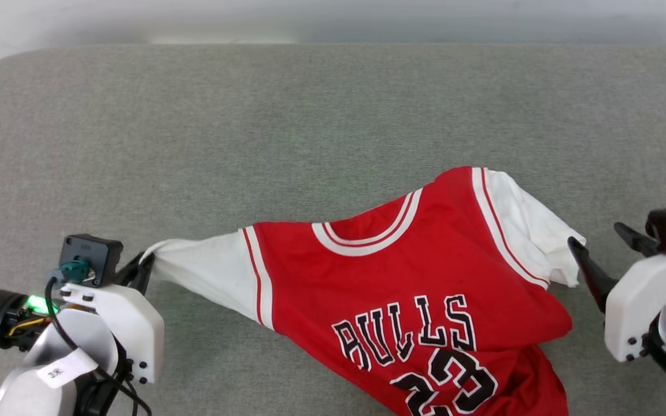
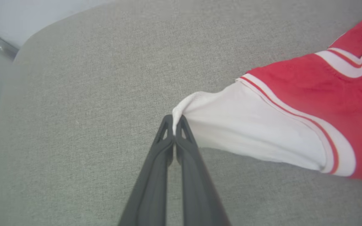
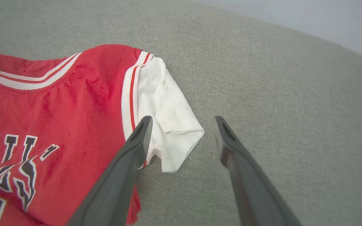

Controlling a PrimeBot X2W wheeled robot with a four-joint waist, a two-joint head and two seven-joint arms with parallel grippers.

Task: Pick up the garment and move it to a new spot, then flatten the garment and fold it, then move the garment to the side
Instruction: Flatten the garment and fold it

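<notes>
The grey surface spreads across the head view. The garment lies on it face up toward 5 o'clock, lettering and number showing, its lower part running off the bottom edge. From the left tool at 8 o'clock the garment stretches toward 3 o'clock, and this tool is clamped tight on the tip of one white sleeve. The right tool, at 4 o'clock, gapes wide with nothing in it, the other white sleeve just beside it at 9 o'clock.
</notes>
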